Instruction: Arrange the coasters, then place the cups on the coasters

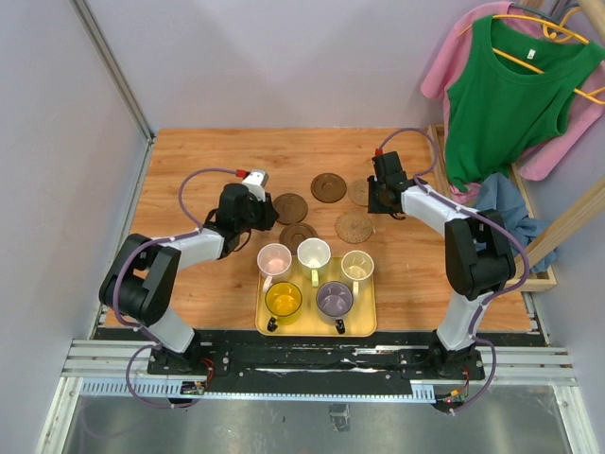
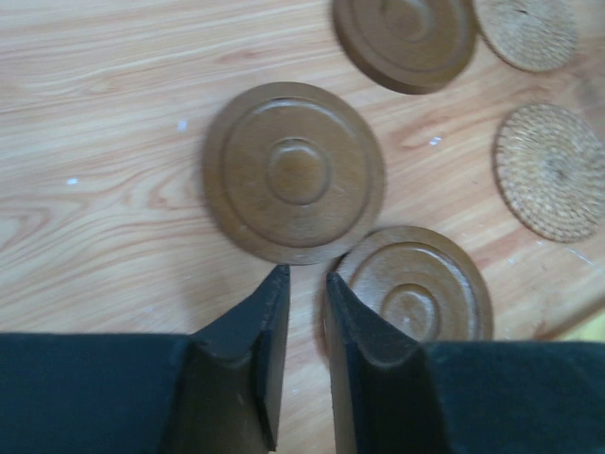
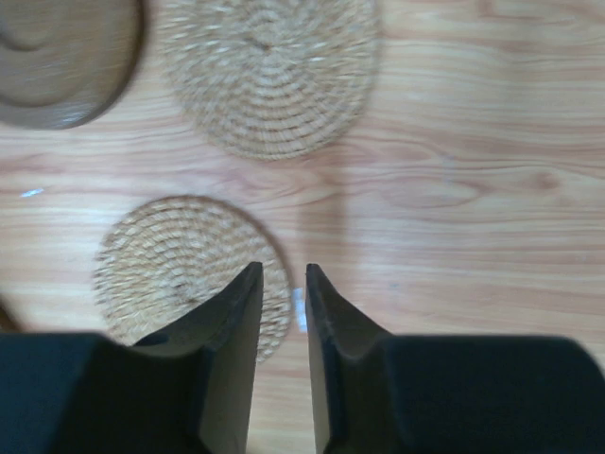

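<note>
Left gripper (image 2: 302, 277): my jaws stand a narrow gap apart with nothing between them, over the gap between two wooden coasters (image 2: 293, 172).
Right gripper (image 3: 282, 271): the same narrow gap, empty, at the edge of a woven coaster (image 3: 184, 260).
Coasters: all five lie flat on the table (image 1: 208, 161), beyond the tray (image 1: 364, 326).
Cups (image 1: 314, 253): five, upright on the tray, none on a coaster.
Handling: I judge the discs light and thin. The wooden ones look stiff and smooth, the woven ones rougher. I would pinch them at the rim.
Surface: smooth wood grain, so the discs may slide.
Room: plain walls, and clothes (image 1: 501, 95) hanging at the right, well apart.
</note>
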`<state>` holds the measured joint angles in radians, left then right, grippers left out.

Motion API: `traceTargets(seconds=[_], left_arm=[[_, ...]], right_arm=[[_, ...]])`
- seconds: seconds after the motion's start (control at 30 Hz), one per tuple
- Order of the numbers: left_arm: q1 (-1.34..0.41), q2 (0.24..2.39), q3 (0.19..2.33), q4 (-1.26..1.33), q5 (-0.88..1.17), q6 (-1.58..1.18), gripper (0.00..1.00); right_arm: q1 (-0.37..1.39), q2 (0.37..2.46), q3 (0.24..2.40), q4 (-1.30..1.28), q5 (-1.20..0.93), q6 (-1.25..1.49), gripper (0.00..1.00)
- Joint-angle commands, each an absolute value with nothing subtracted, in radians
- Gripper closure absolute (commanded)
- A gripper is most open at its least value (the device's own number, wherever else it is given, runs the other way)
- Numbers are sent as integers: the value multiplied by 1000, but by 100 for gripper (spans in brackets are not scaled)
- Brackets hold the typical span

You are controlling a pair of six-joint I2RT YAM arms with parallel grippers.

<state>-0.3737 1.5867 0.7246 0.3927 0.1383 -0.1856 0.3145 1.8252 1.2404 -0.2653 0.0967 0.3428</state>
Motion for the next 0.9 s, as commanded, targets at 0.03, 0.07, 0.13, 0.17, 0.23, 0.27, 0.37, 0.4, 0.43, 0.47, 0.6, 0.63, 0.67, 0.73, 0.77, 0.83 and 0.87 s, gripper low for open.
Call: traceTargets(seconds=[0.03, 0.07, 0.13, 0.17, 0.23, 0.27, 0.37, 0.4, 0.43, 0.47, 0.6, 0.63, 0.67, 0.73, 0.77, 0.83, 0.87], left_arm=[[-441, 1624, 788, 390, 257, -134, 80], [-453, 1634, 798, 385, 276, -127, 81], [-478, 1654, 815, 379, 307, -117, 82], [-490, 1666, 823, 374, 319, -114, 83], [-511, 1689, 838, 364, 336, -113, 84], [-519, 1702, 844, 358, 339, -115, 85], [-538, 1740, 866, 334, 337, -127, 88], [-540, 1752, 873, 326, 334, -131, 89], [-542, 1766, 881, 315, 325, -136, 90], [-543, 1777, 888, 304, 315, -142, 90], [-543, 1811, 917, 242, 273, -159, 90], [-543, 1818, 928, 217, 257, -161, 90], [-543, 1825, 938, 191, 236, -161, 90], [-543, 1837, 962, 131, 180, -164, 90], [-543, 1843, 975, 98, 147, -167, 90], [-543, 1857, 1010, 21, 73, -173, 89], [-543, 1867, 1031, -17, 39, -178, 88]], right_arm=[[344, 1794, 1226, -251, 6, 311, 86], [344, 1798, 1229, -249, -13, 313, 90], [345, 1805, 1235, -247, -40, 314, 96], [345, 1807, 1238, -246, -49, 314, 99], [347, 1810, 1239, -242, -60, 314, 99], [348, 1809, 1238, -240, -65, 314, 99], [348, 1803, 1231, -227, -94, 313, 99], [350, 1801, 1228, -222, -100, 314, 99], [351, 1796, 1224, -216, -108, 315, 99], [351, 1793, 1222, -212, -113, 315, 99], [355, 1785, 1222, -209, -123, 315, 99], [355, 1784, 1223, -209, -123, 315, 99], [354, 1783, 1223, -210, -122, 316, 99], [354, 1782, 1228, -215, -119, 317, 99], [354, 1782, 1232, -219, -119, 317, 99], [354, 1782, 1238, -225, -117, 318, 99], [355, 1782, 1241, -229, -116, 318, 99]])
